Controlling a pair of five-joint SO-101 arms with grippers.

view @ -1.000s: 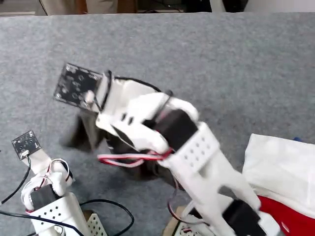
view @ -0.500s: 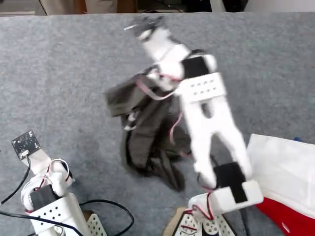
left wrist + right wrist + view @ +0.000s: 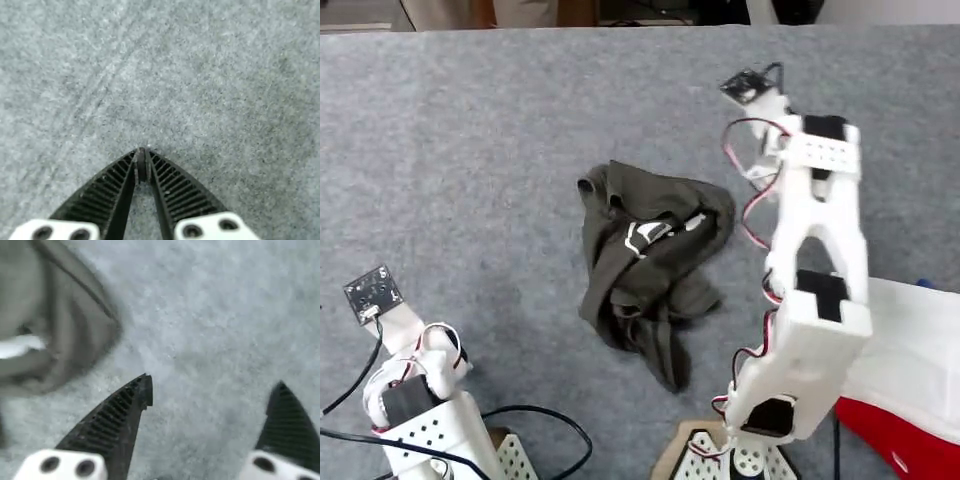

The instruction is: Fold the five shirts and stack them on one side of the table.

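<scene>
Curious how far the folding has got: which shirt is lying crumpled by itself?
The dark olive shirt, bunched up alone in the middle of the table. The white shirt and red shirt lie smoother, together at its edge.

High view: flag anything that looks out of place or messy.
The dark shirt lies bunched in a heap on the table, unfolded, apart from the white cloth and red cloth. The right tool hangs open beside it, holding nothing.
</scene>
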